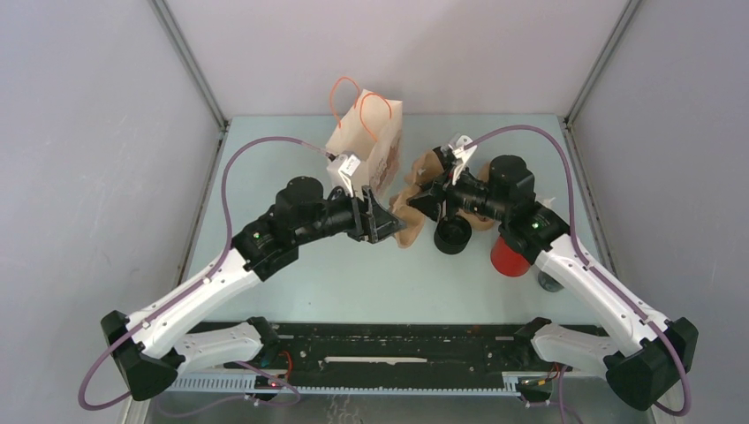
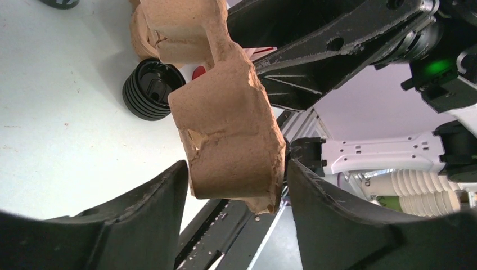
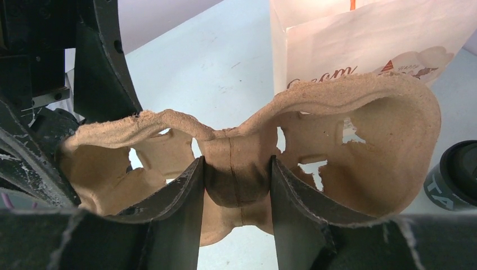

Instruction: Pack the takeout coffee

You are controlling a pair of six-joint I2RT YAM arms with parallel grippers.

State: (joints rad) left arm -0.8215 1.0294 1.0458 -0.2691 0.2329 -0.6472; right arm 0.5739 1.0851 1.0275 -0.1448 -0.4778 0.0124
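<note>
left arm: extended from the near left corner towards the table centre, forearm raised and slanted to the right. the left gripper (image 2: 237,165) is set about one end pocket of the brown moulded-pulp cup carrier (image 2: 225,124). both black fingers (image 2: 146,225) lie against the pocket wall; whether it is pinched or merely flanked cannot be told.

right arm: reached forward from the near right corner, then bent at the wrist so that the right gripper (image 3: 237,174) is pointed leftward, facing the left gripper across the carrier. its jaws are closed on the narrow central web of the carrier, and each finger (image 3: 180,225) is pressed to one side of that web.

task object: the small round all-black disposable cup (image 1: 452,236) is seen upright on the pale green table (image 1: 353,283), just beside the near edge of the carrier and under the right wrist. it is held by neither gripper.

surroundings: a white paper bag with orange cord handles (image 1: 371,132) is stood behind the carrier, near the left gripper. a red round cup (image 1: 506,256) is placed just right of the black cup and is partly covered by the right forearm. a dark grey object (image 1: 549,283), mostly hidden by that arm, is found further right.

edges and room: the table is enclosed by grey walls (image 1: 88,177) at left, right and rear. a black base rail (image 1: 397,349) is run along the near edge. bare surface is left on the left half and between the cups and the rail.
</note>
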